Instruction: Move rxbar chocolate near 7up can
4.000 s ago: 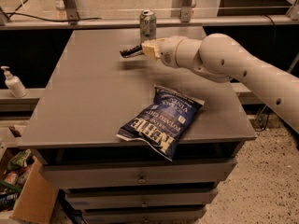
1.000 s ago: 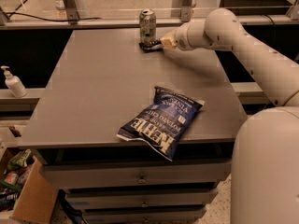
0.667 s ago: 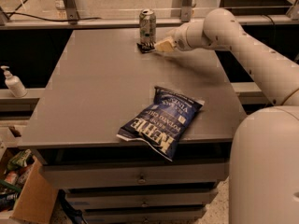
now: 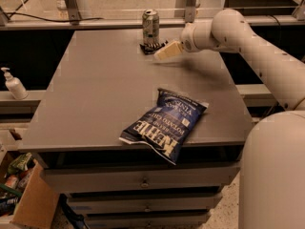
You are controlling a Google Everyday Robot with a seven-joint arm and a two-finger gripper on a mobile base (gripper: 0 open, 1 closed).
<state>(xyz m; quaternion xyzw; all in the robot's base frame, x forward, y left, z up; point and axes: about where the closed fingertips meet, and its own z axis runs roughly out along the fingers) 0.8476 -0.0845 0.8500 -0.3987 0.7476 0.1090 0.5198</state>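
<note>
The 7up can [image 4: 151, 26] stands upright at the far edge of the grey table [image 4: 95, 104]. The rxbar chocolate [image 4: 150, 47], a small black bar, lies flat on the table right against the front of the can's base. My gripper [image 4: 163, 53] is just right of the bar, low over the table, reaching in from the right. Its pale fingers [image 4: 169, 49] look open and hold nothing. The bar's right end lies close by the fingertips.
A large blue Kettle chip bag [image 4: 167, 125] lies near the table's front edge. A white pump bottle [image 4: 13, 84] stands on a shelf to the left. A cardboard box [image 4: 26, 202] of items sits on the floor at lower left. My arm [image 4: 257, 46] spans the table's right side.
The bar has gone from my gripper's hold in the air to lying beside the can. The gripper has drawn slightly back to the right.
</note>
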